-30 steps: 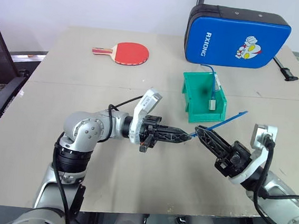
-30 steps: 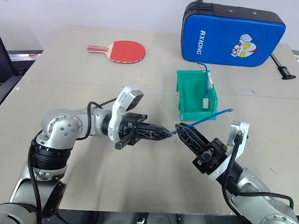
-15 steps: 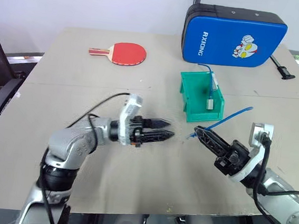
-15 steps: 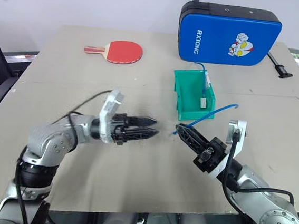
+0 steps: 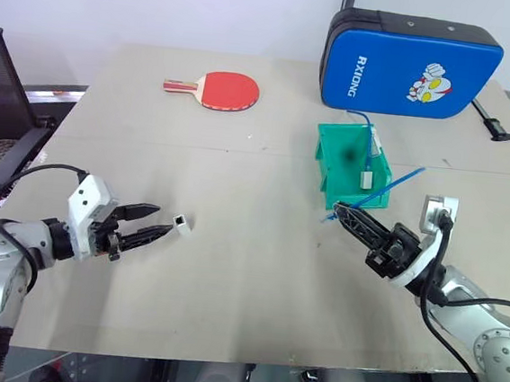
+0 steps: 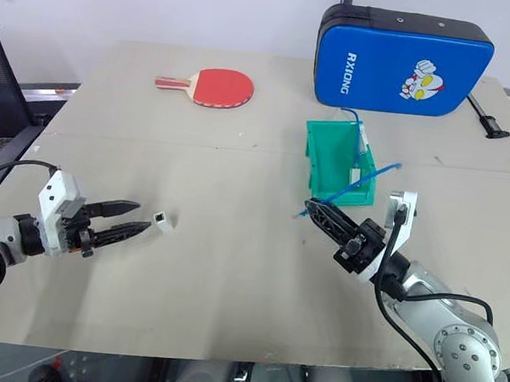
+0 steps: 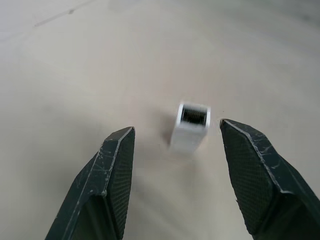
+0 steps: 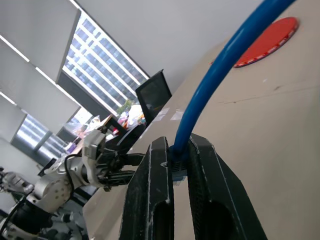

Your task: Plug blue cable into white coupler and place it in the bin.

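table [image 5: 256,272]: pale tan top, carries everything below.
blue padded case [image 5: 412,63]: stands at far edge of table, right of centre, cartoon print on front.
paddle [image 5: 215,89]: red table-tennis bat, flat on far part of table, well left of case.
bin [image 5: 334,167]: green, open top, just in front of case; holds another blue cable w/ a greyish block inside.
right gripper [image 5: 339,214]: well above table just in front of bin, fingers pinched tight on one end of blue cable.
left gripper [image 5: 155,221]: near table's left-front area, fingers spread partway, nothing between them, tips aimed at white coupler.
blue cable [image 5: 383,191]: thin, rises from right gripper's tips up & right, past bin's near right corner; free end in the air.
white coupler [image 7: 190,127]: tiny block lying on bare table just past left fingertips, not touching them; dark socket faces left wrist cam; well apart from bin & cable.
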Robot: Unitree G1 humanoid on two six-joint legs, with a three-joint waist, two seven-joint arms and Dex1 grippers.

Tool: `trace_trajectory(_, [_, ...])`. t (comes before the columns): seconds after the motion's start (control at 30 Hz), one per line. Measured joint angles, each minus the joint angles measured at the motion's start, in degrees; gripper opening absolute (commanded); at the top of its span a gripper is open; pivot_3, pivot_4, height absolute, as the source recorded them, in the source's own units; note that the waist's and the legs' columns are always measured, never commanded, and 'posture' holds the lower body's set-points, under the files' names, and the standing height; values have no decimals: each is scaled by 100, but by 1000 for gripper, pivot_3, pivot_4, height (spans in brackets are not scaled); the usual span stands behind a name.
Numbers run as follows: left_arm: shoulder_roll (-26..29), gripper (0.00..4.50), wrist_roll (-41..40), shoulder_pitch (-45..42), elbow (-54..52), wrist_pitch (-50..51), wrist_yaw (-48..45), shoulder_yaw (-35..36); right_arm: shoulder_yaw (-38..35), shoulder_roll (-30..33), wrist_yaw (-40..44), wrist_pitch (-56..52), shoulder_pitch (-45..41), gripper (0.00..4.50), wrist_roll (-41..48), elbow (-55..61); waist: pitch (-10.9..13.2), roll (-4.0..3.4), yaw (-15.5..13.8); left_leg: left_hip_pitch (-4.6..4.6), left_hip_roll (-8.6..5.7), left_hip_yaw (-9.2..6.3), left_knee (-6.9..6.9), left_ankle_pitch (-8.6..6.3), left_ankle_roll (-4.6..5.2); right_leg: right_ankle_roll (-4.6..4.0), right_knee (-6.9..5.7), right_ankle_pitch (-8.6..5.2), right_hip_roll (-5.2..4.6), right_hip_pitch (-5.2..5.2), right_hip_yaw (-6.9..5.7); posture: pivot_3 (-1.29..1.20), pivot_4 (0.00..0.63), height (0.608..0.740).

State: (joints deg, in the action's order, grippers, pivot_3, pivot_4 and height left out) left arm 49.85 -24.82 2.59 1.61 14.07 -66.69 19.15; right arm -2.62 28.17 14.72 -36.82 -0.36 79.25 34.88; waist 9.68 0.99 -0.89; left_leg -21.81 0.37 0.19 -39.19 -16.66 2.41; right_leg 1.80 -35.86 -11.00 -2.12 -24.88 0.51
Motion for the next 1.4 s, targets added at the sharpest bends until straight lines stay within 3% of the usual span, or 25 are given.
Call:
trace_trajectory(0.33, [-213,2735,401,-799,451,-302,-108,-962,-7,-18,-149,-63,29,0,-11,52,-1,2,15,0,1,-1,2,0,1,1,-3,4,2,-1,-1,0,150,740])
trace_trajectory(0.47, [-249,817,491,-1018,559,-308,-138,-1215,-7,-3,-168,-66,191,0,-57,182,-1,2,34,0,1,0,2,-1,1,15,-3,12,3,-2,0,0,150,740])
trace_trajectory(0.5, [-251,576,495,-1057,560,-307,-164,-1262,-7,5,-169,-66,241,0,-83,219,-1,2,35,0,1,0,2,-1,1,16,-3,12,3,-2,0,0,150,740])
trace_trajectory(0.73, [-403,616,442,-1379,254,49,-315,-1693,-30,127,-148,-44,381,0,-412,492,-1,2,1,-2,0,-1,-3,-1,1,2,-3,3,2,0,-2,0,150,740])
trace_trajectory(0.9, [-809,616,284,-1929,-450,614,-260,-2143,-35,221,-138,-43,314,0,-638,565,-2,5,27,-2,-2,5,-7,-1,1,21,-4,14,9,0,6,0,150,740])
trace_trajectory(1.03, [-1545,616,365,-2846,-792,1043,-156,-3019,71,640,16,-84,-346,0,-1353,584,-4,7,18,1,-8,6,-12,0,2,27,-4,17,17,5,10,0,150,740])
trace_trajectory(1.13, [-2159,616,749,-3397,-415,1033,-46,-3756,432,824,341,-159,-749,0,-1977,495,-4,8,42,2,-15,5,-12,-1,2,26,-3,18,31,6,15,0,150,740])
trace_trajectory(1.4, [-2864,616,1759,-4087,1665,-438,-39,-4359,1118,938,1118,-69,-1259,0,-3457,-346,-3,8,57,-3,-15,1,-9,-1,3,24,-3,19,35,0,11,0,150,740])
